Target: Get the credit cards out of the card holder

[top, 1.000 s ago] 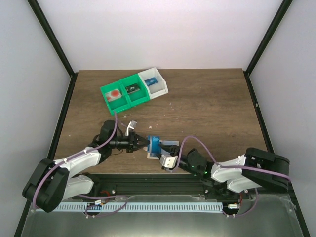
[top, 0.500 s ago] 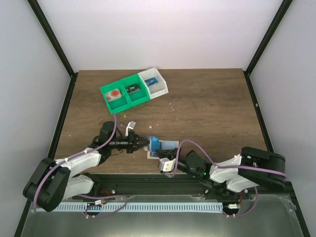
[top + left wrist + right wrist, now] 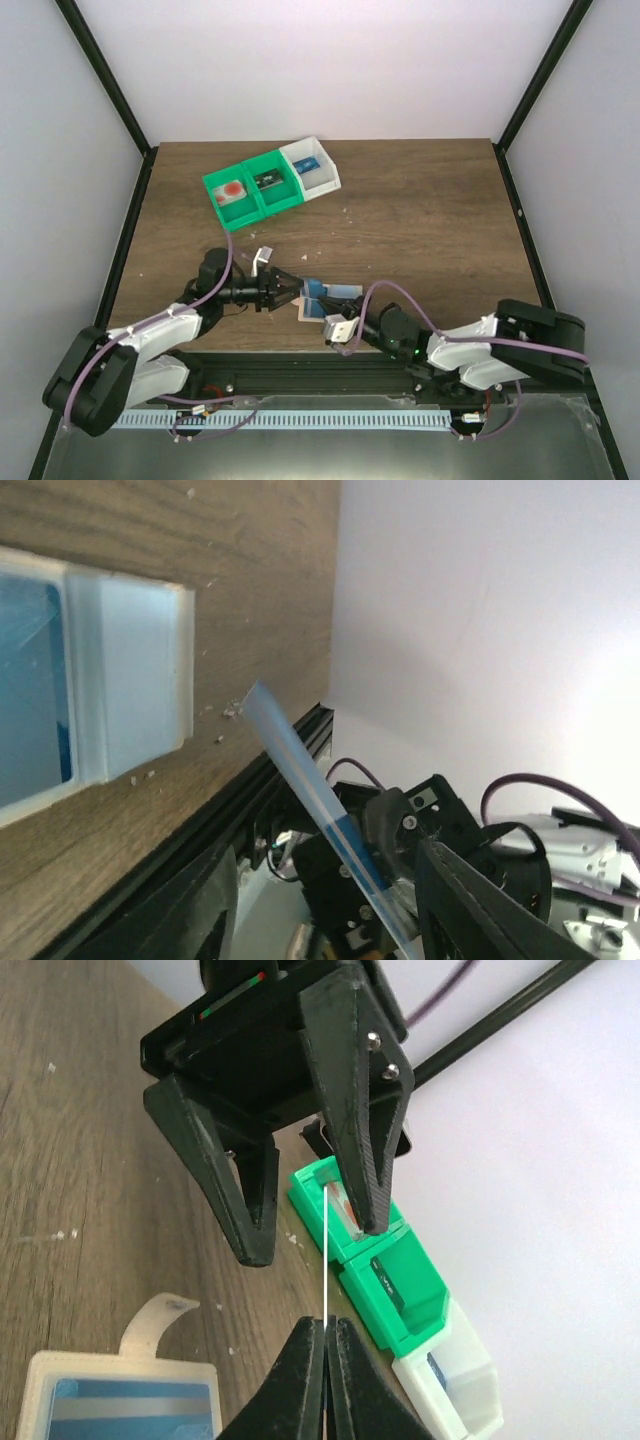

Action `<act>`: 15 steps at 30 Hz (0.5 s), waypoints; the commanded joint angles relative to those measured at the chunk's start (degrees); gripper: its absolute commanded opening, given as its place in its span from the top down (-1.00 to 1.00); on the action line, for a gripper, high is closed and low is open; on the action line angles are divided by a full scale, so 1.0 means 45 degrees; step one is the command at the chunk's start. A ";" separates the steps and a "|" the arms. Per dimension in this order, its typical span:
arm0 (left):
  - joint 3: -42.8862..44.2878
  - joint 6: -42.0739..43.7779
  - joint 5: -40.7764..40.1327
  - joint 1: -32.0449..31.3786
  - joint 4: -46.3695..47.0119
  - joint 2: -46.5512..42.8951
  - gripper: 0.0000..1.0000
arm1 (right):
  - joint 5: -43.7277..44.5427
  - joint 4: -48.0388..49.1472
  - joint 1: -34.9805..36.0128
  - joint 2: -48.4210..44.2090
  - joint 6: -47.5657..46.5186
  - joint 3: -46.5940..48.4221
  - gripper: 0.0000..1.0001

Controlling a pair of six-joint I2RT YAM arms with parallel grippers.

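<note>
A light blue credit card [image 3: 314, 292] stands on edge well above the table near the front edge. My right gripper [image 3: 327, 1322] is shut on its lower edge; in the right wrist view the credit card [image 3: 327, 1250] shows as a thin white line. My left gripper [image 3: 312, 1240] is open, one finger on each side of the card and not touching it. In the left wrist view the card [image 3: 300, 770] slants between my left fingers [image 3: 190, 910]. The tan card holder [image 3: 40, 1385] lies flat below with another blue card [image 3: 135, 1405] inside, its tab [image 3: 152, 1318] pointing left.
Two joined green bins [image 3: 250, 190] and a white bin [image 3: 312, 168] sit at the back left, each holding a small item. Crumbs dot the wood near the holder. The black front rail [image 3: 300, 365] runs in front of both grippers.
My left gripper has opened and let go of the card. My right gripper closed on the card's edge and now holds it alone.
</note>
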 commanded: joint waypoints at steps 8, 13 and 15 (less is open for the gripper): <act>0.1542 0.3974 -0.4369 0.0019 -0.3778 -0.4305 -0.22 | 0.0758 -0.7904 -0.0066 -0.4930 1.1302 0.2208 0.99; 0.0834 0.3927 -0.4490 0.0019 -0.2170 -0.5943 -0.28 | 0.0471 -0.9835 -0.0775 -0.6285 1.6431 0.2716 0.99; 0.0711 0.4083 -0.4379 0.0020 -0.2153 -0.6086 -0.28 | -0.0279 -1.0181 -0.1406 -0.6717 1.7692 0.2849 0.99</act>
